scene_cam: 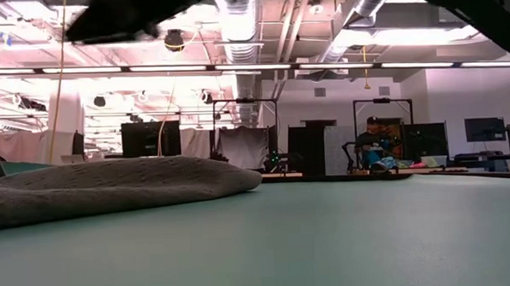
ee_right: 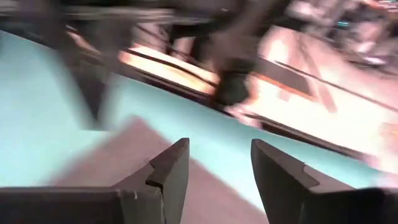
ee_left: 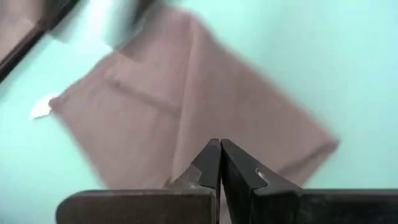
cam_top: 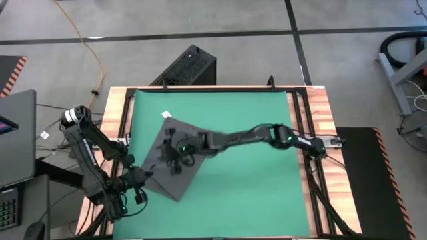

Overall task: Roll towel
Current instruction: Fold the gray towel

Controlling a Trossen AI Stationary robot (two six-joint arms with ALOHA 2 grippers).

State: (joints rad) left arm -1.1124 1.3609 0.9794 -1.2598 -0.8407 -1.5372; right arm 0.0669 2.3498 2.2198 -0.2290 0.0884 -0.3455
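Towel flat on green mat; right claw apart above it; left claw together at towel's edge.

The towel lies flat on the mat, which covers most of the surface. The towel sits in the mat's left half, turned cornerwise to the mat's edges, one corner near the surface's left edge and one toward the front edge. Its tag lies at the corner pointing to the far edge. The right hand is over the towel's middle. The left hand is at the towel's left corner, near the surface's front-left corner.
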